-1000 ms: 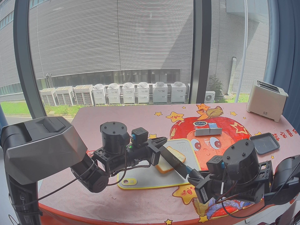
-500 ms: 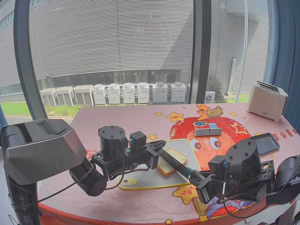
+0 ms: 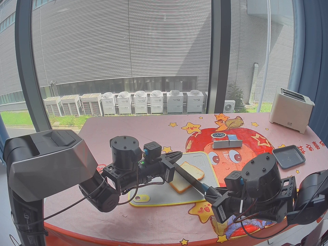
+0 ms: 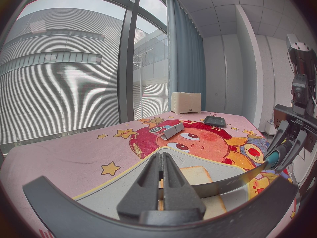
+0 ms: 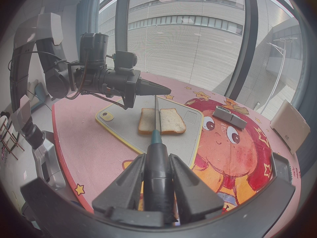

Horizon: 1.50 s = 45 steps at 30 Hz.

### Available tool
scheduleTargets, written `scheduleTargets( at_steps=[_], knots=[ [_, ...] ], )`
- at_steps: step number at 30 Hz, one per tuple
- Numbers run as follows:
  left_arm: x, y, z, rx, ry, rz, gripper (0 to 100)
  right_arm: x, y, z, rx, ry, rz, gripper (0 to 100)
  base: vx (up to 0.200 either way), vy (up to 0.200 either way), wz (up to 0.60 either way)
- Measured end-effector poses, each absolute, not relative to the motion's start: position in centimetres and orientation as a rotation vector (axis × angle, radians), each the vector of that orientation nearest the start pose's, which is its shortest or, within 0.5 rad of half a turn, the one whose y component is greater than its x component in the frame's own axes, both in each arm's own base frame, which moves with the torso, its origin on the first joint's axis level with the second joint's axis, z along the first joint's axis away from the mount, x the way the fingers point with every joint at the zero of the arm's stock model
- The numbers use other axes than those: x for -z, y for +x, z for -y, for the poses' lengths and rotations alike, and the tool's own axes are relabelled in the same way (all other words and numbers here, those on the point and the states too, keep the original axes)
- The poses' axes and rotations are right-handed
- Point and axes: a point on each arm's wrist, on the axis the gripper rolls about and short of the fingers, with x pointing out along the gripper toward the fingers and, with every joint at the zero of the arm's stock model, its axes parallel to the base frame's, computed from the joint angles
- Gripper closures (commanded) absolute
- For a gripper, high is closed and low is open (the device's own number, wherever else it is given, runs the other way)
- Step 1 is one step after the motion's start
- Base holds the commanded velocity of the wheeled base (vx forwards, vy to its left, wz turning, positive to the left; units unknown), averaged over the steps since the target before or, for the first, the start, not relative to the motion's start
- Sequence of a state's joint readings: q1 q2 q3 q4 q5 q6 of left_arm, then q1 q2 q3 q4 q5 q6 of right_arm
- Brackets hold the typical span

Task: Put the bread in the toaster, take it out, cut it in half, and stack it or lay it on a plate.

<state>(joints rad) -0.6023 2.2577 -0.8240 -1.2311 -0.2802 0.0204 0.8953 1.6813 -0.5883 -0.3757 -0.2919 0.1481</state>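
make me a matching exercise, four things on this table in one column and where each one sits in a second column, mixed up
Things:
1 bread
2 knife
3 toaster
4 dark tray

Places:
a at the far right corner of the table
b lying flat on the cutting board
c handle clamped in the right gripper, blade across the bread
d straight on the table at the right, nearer the robot than the toaster

Pairs: 1-b, 2-c, 3-a, 4-d
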Motion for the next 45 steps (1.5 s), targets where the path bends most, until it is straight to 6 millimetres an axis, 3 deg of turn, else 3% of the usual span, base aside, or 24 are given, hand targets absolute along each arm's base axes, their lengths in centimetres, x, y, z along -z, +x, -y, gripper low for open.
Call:
scheduleTargets(
  at_steps=[19, 36, 45],
  knots=[
    [-9.5, 31.2, 21.7, 0.871, 0.028, -0.078, 100, -11.4, 16.8, -20.0, -0.528, -0.228, -0.639, 100, 0.0, 0.0, 0.0],
    [-10.5, 30.3, 20.9, 0.866, 0.03, -0.062, 100, -11.6, 16.7, -20.0, -0.534, -0.222, -0.63, 100, 0.0, 0.0, 0.0],
    [-11.2, 28.8, 20.0, 0.865, 0.034, -0.066, 100, -12.0, 16.7, -19.9, -0.534, -0.214, -0.619, 100, 0.0, 0.0, 0.0]
  ],
)
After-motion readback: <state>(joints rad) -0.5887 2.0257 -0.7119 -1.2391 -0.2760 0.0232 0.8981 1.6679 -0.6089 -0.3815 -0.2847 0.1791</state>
